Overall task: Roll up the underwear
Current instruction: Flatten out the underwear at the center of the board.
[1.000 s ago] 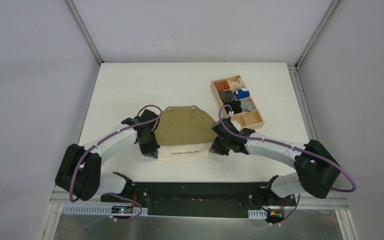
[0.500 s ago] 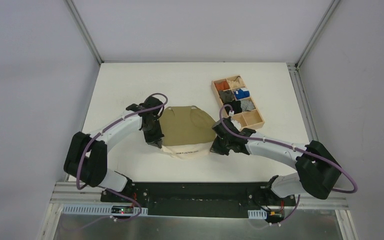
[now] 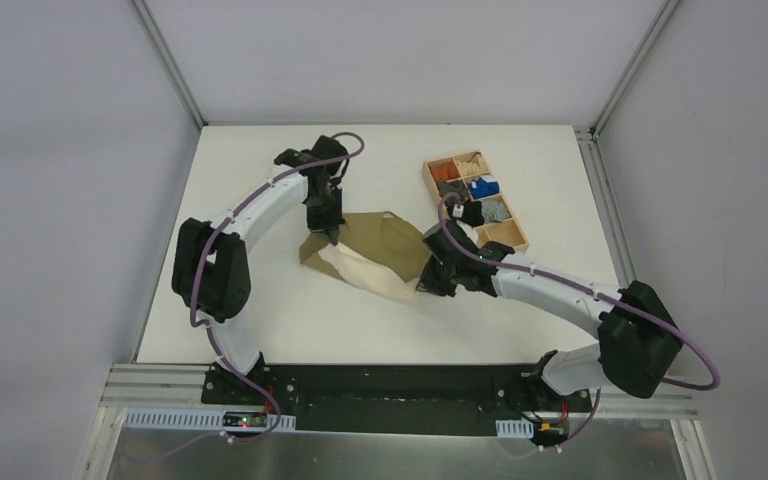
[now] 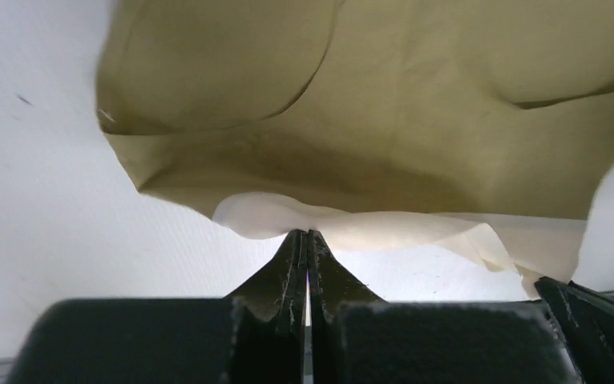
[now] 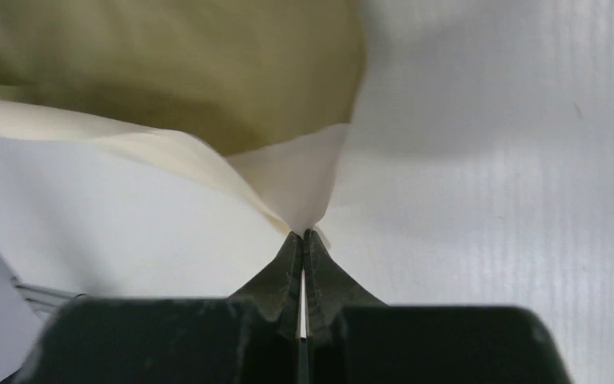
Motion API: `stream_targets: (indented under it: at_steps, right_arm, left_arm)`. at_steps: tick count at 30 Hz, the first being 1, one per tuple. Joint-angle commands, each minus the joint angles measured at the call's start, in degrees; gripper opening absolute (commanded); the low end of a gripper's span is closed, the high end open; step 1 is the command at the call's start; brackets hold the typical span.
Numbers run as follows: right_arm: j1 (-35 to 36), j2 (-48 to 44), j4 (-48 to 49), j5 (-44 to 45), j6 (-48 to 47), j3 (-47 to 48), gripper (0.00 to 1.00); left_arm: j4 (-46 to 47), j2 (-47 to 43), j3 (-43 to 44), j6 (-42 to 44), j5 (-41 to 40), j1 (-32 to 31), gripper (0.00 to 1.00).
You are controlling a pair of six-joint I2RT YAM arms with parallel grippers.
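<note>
underwear: You had the underwear (image 3: pixel 385 243) mid-table, olive body crumpled and partly lifted, with the cream waistband (image 3: pixel 368 272) strung along its near side between your 2 grippers.
left gripper: Your left gripper (image 3: pixel 331 232) was clenched on the left end of the waistband, at the garment's near-left corner, with cream cloth pinched at the fingertips.
right gripper: Your right gripper (image 3: pixel 428 286) was clenched on the right end of the waistband, at the garment's near-right corner.
edges: The garment's right side lay near the divided wooden tray (image 3: pixel 514 238), and your right wrist sat just beside the tray's near-left corner. The left arm's elbow hung close to the left edge of the table (image 3: pixel 260 320).
open room: Bare white tabletop showed on the far side of the garment up to the back edge, on its left, and in the strip between it and the arm bases. The right side was close to the tray.
top view only: It showed you both arms, the tray with its small fabric bundles, and where the garment lay on the table.
left wrist only: It showed you the jaws pressed flat together on the cream hem, olive cloth sagging above it, and a curved seam.
right wrist only: It showed you a cream corner drawn to a point in the closed tips, and white tabletop to its right.
lettering: You could not read it in any view.
</note>
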Motion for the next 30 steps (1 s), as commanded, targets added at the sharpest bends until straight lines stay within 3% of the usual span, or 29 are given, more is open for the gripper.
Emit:
stream_targets:
  at_steps: [1,6,8,11,16,17,19,21,25,28,30]
  right_arm:
    - [-2.14,2.25,-3.42,-0.47,-8.30,16.65,0.00]
    - [-3.90,4.10,-5.07,0.72,-9.93,29.88,0.00]
    - [-4.32,2.56,-4.30,1.46,-9.68,30.50,0.00]
    - [-4.29,-0.02,-4.23,2.26,-9.40,27.71,0.00]
    - [-3.77,-4.76,-3.81,1.14,-7.35,12.40,0.00]
    - [-3.51,-5.10,-3.23,0.35,-6.67,8.86,0.00]
    - [-2.71,-4.22,-1.89,-1.40,-5.31,2.96,0.00]
    - [-2.22,-1.75,-0.68,-3.22,-4.02,-0.66,0.00]
    - [-0.85,-2.05,0.18,-2.06,-1.87,-3.41,0.00]
    - [-0.83,-3.30,0.56,-1.02,-1.28,-4.03,0.00]
    - [-0.89,-3.71,0.93,-0.70,-1.40,-4.18,0.00]
  left_arm:
    - [-10.55,-0.40,16.07,9.41,-3.83,3.94,0.00]
    - [-21.73,-0.50,38.05,17.54,-0.35,11.15,0.00]
    - [-22.36,-4.04,38.82,18.85,3.61,13.28,0.00]
    - [-21.52,-10.46,30.54,18.62,8.88,13.83,0.00]
    - [-12.20,-22.55,-2.51,16.13,18.21,13.66,0.00]
    - [-10.36,-22.97,-6.57,14.96,17.69,13.66,0.13]
    - [-7.91,-20.86,-10.13,12.23,15.04,13.66,0.51]
    - [-7.47,-17.23,-9.87,10.05,13.43,13.66,0.63]
    - [-6.35,-17.09,-10.93,6.02,10.86,13.32,0.62]
    - [-6.25,-21.51,-15.17,2.32,5.90,13.28,0.54]
    - [-5.41,-24.51,-20.50,-1.01,7.21,13.16,0.47]
